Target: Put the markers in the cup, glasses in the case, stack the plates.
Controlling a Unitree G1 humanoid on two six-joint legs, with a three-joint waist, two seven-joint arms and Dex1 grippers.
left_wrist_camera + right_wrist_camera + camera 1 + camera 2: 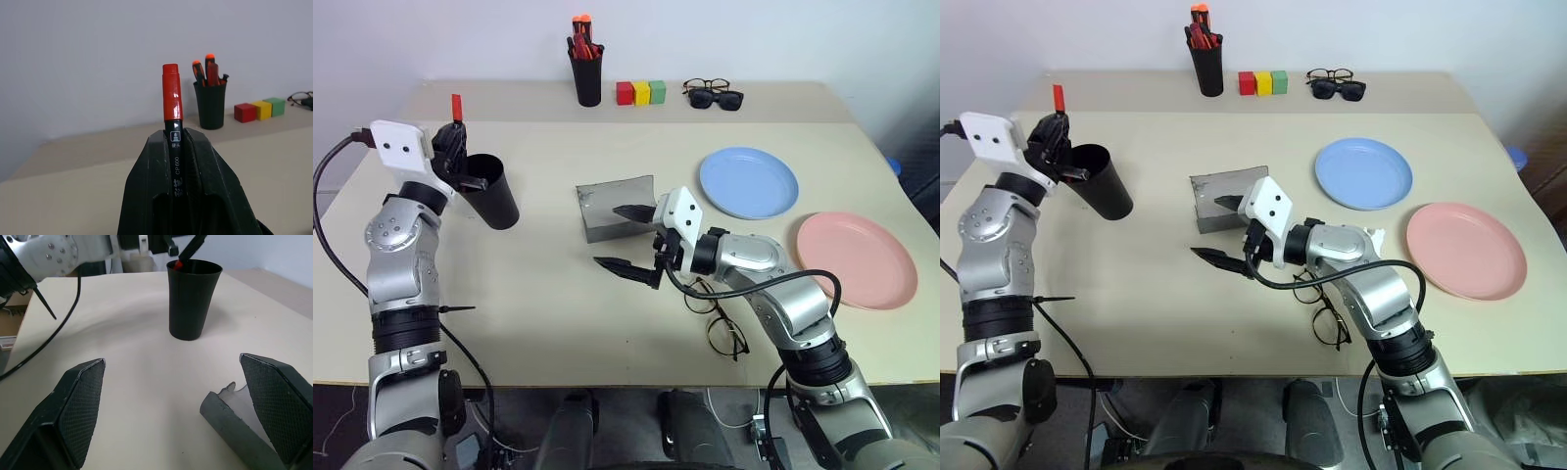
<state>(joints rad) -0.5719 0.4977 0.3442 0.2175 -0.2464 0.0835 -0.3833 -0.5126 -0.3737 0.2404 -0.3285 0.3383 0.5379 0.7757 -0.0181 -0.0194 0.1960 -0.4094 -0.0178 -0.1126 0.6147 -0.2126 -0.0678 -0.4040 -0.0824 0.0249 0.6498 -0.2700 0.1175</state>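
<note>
My left gripper is shut on a black marker with a red cap. It holds the marker cap-up at the far left, and the marker's lower end is at the rim of the black cup. My right gripper stands open at mid-table, with one finger over the open grey case and nothing between the fingers. The wire-framed glasses lie on the table, partly under my right forearm. The light blue plate and the pink plate lie side by side on the right.
At the back stand a black pen holder with orange-red-capped markers and three coloured blocks. Dark sunglasses lie beside them with another pair of glasses. A cable hangs by my left arm.
</note>
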